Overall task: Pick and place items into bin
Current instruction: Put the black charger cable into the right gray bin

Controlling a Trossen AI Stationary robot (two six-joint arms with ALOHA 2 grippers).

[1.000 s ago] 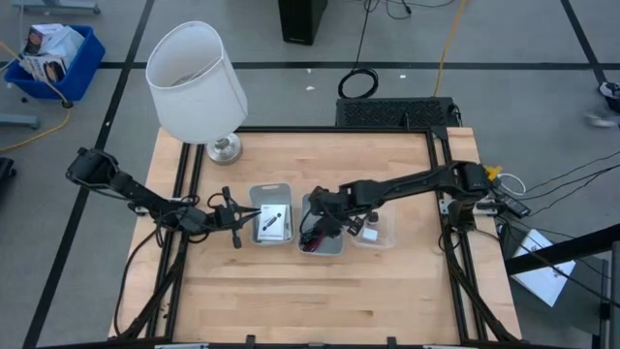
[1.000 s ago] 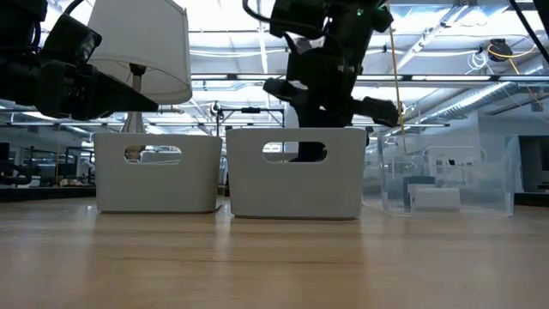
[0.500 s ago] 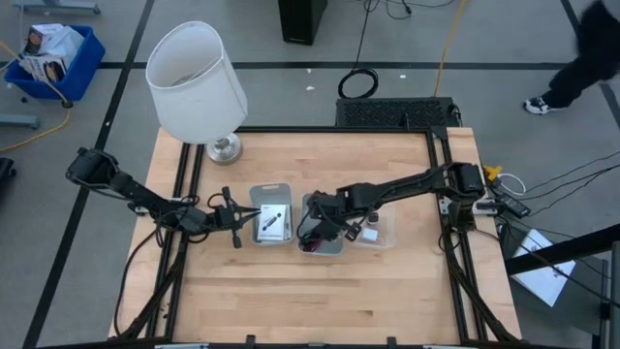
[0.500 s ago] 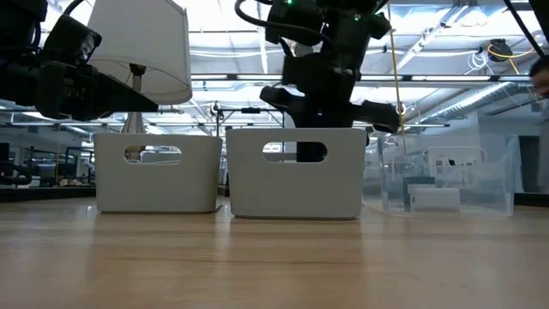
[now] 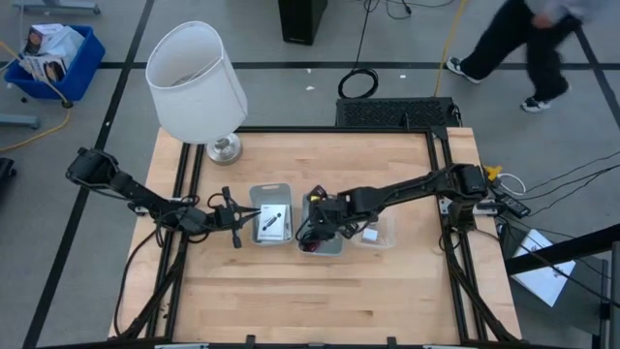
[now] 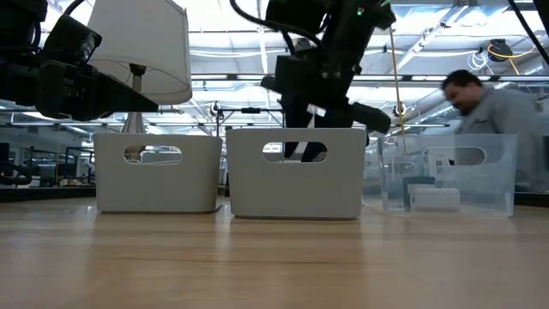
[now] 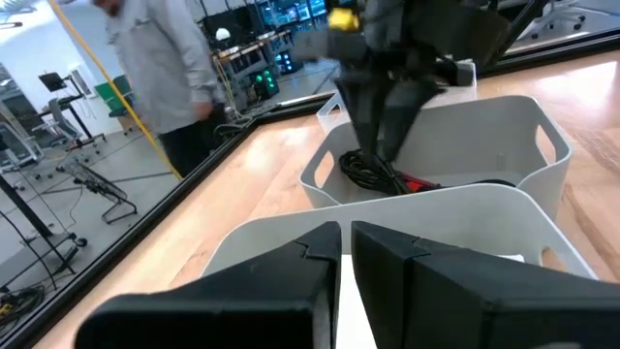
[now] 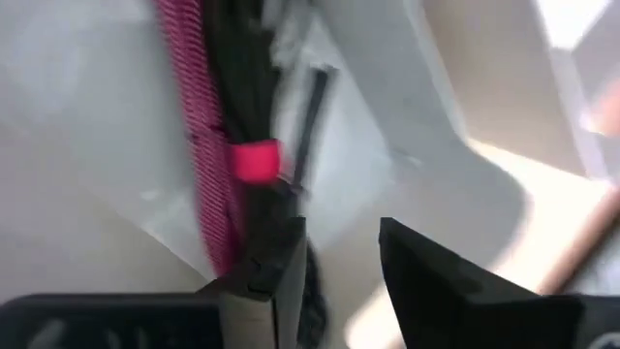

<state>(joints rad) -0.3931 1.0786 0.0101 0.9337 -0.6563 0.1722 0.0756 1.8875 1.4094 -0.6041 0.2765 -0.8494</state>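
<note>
Currently the right gripper point(image 5: 312, 233) is down inside the middle grey bin point(image 5: 334, 249), fingers point(image 8: 276, 267) parted a little, one of them touching the coiled red-and-black cable point(image 8: 208, 145); can't tell if the cable is actually pinched. Cable sits in that middle bin, also visible from the left wrist point(image 7: 383, 176). Left gripper point(image 5: 232, 218) hovers over the left grey bin point(image 5: 272, 188), fingers point(image 7: 291, 267) nearly together, nothing between them. White square cards point(image 5: 272, 222) with black marks lie in the left bin. Clear bin point(image 5: 386, 231) on the right of the row holds a tiny white block point(image 5: 369, 234). Lamp point(image 5: 197, 82) stands at the table's far left corner. Person point(image 5: 528, 39) walking on the floor beyond the table
</note>
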